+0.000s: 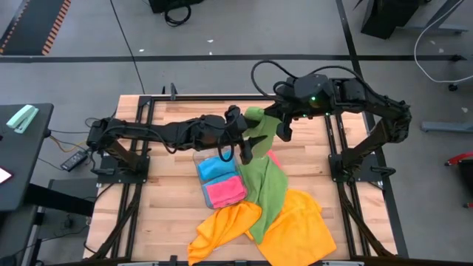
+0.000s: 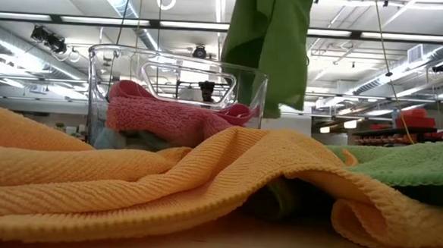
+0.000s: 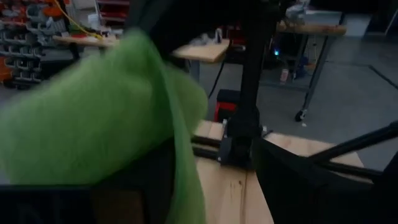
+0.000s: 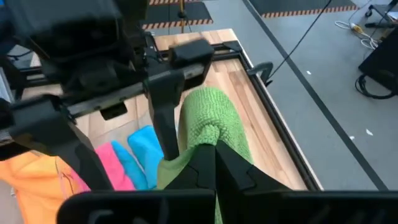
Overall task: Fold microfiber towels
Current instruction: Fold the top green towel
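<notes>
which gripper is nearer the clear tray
Left. The left gripper hangs well above the tray's level, near its far right corner, by the lifted green towel. The right gripper, shut on that towel, is farther off.

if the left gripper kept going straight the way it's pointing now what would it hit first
Most likely the green towel: it fills the space right ahead of the left gripper. Beyond it stands the right gripper, though depth there is unclear.

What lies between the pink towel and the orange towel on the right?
The green towel lies between the pink towel and the orange towel, as the high view shows.
</notes>
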Robot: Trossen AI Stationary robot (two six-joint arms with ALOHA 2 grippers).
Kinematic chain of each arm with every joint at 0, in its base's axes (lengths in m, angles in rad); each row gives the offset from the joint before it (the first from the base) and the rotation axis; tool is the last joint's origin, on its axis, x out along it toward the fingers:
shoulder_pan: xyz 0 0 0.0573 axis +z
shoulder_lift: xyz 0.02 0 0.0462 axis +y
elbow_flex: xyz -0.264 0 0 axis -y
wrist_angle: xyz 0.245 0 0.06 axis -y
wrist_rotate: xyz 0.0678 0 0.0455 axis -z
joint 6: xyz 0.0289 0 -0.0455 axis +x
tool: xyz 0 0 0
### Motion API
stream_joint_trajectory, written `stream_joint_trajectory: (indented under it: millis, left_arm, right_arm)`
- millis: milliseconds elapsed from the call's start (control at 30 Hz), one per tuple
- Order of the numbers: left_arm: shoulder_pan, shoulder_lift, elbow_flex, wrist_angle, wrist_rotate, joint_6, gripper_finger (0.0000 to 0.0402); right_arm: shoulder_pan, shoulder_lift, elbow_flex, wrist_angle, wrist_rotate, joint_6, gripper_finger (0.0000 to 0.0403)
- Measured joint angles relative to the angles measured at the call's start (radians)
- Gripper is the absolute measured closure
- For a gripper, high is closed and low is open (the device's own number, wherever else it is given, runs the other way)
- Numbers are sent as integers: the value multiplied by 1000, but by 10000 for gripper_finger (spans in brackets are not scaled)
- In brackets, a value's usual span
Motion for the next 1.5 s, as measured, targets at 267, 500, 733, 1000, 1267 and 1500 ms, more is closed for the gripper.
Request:
stream_joint_trajectory:
  millis: [267,500,733,1000,1267,1500]
  left_arm:
    - [0,0,0,-73,87,-30,202]
    - [0,0,0,-72,147,-50,218]
    - [0,0,0,-74,190,-81,235]
    - [0,0,0,-78,162,-83,269]
    - [0,12,0,-159,118,-89,351]
    - [0,13,0,-125,96,-122,390]
  right_arm:
    - [0,1,61,-12,16,5,400]
    - [0,1,66,-13,16,9,400]
    - [0,1,64,-16,42,24,400]
    - [7,1,64,-10,42,58,401]
    - [21,1,65,6,42,69,401]
    - [20,1,65,5,42,66,401]
